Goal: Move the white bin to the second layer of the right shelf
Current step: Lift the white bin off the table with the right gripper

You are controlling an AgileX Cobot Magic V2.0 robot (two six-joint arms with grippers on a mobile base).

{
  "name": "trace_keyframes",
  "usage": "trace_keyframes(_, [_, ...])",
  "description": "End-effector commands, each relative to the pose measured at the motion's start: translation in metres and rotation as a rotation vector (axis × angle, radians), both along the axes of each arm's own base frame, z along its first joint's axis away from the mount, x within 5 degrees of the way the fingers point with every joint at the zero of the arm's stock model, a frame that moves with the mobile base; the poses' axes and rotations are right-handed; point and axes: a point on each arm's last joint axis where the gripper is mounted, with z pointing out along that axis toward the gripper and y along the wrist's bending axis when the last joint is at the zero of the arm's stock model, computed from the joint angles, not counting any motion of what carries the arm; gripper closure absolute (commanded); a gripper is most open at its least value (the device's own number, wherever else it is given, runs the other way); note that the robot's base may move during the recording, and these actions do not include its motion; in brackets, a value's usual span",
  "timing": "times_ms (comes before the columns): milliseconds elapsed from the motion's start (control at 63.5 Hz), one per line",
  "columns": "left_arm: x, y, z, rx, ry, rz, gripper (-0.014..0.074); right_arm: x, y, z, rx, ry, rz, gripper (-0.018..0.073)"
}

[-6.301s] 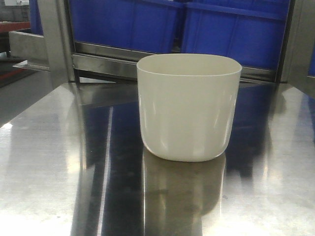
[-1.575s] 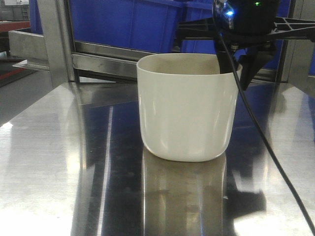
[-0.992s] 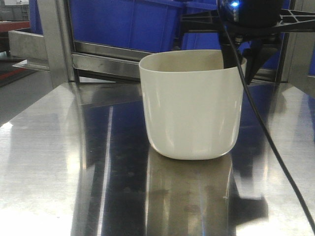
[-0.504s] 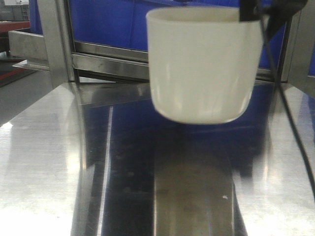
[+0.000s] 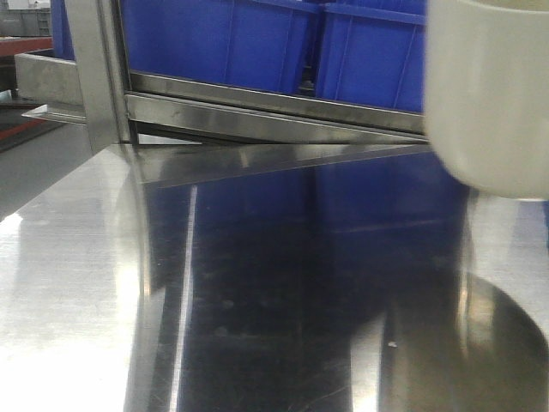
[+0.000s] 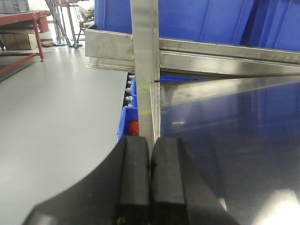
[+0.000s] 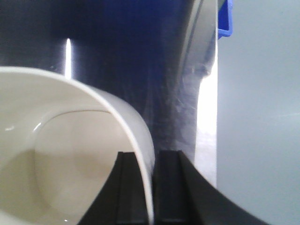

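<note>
The white bin (image 5: 489, 94) hangs in the air at the right edge of the front view, clear of the steel tabletop (image 5: 257, 283). In the right wrist view my right gripper (image 7: 149, 187) is shut on the white bin's (image 7: 70, 154) wall, one finger inside the rim and one outside. My left gripper (image 6: 150, 178) is shut with nothing between its pads, low at the tabletop's left corner beside a steel post (image 6: 145, 65). The right shelf second layer is out of view.
Blue crates (image 5: 283, 43) fill the rack level behind the tabletop, above a steel rail (image 5: 274, 107). A steel upright (image 5: 99, 69) stands at the back left. Grey floor (image 6: 56, 103) lies left of the table, and more floor (image 7: 258, 112) past its right edge.
The white bin was gripped at its right rim, lifted off the tabletop and carried up and to the right. The right arm has left the front view.
</note>
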Motion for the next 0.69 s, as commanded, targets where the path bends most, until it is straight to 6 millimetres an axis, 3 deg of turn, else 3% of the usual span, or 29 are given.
trace_keyframes(0, [0.000, 0.000, -0.004, -0.012, -0.064, -0.004, 0.0512, -0.013, -0.015, 0.019, 0.039, -0.124, 0.011, 0.0399])
trace_keyframes(268, [0.000, 0.000, -0.004, -0.012, -0.064, -0.004, 0.0512, -0.052, -0.047, 0.009, 0.120, -0.153, -0.098, 0.0399])
trace_keyframes(677, [0.000, 0.000, -0.004, -0.012, -0.064, -0.004, 0.0512, -0.108, -0.049, -0.024, 0.104, -0.360, -0.074, 0.0399])
